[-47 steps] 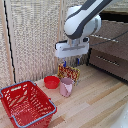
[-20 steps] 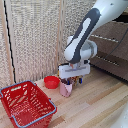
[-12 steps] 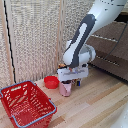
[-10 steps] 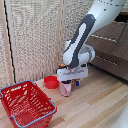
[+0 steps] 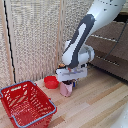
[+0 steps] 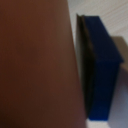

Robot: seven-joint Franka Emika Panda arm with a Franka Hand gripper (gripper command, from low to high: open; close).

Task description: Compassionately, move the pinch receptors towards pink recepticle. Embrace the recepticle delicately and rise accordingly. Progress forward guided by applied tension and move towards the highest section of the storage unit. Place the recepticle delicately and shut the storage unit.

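The claw [image 5: 68, 83] sits down over the pink cup [image 5: 65, 89], one blue fingertip [image 6: 102, 70] beside it; grip unclear; no writing readable

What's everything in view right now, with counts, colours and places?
Cup: one, pale pink, on the wood table top directly under the gripper, beside the bowl.
Bowl: one, red, low, on the table top at the exterior view's left of the cup.
Basket: one, red, wire-sided, near the exterior view's lower left.
Dresser: one, dark brown, at the exterior view's right.
Screen: beige slatted panels behind the bowl.
Arm: one, white, reaching down from upper right.
Gripper: one, dark blue finger beside a large brownish-pink surface close up in the wrist view; contact unclear.
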